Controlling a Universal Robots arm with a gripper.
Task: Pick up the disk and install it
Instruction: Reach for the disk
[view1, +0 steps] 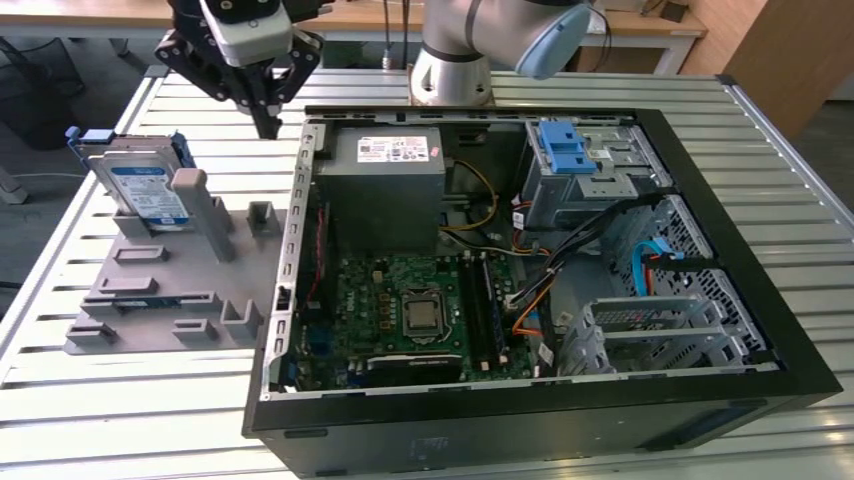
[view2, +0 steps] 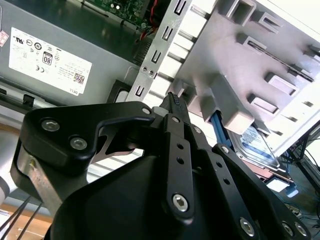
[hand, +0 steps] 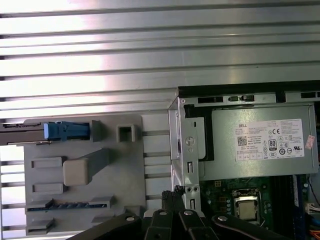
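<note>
The disk (view1: 144, 190) stands on edge in a slot at the far end of the grey holder (view1: 174, 295), at the exterior view's left, beside the open computer case (view1: 747, 300). The gripper (view1: 271, 127) hangs above the table (view1: 80, 420) between holder and case, apart from the disk. Its fingers are pressed together to a point, holding nothing.

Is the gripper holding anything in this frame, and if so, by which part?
Nothing is held. The gripper is shut and empty, apart from the disk, which stands upright in the grey fixture.
</note>
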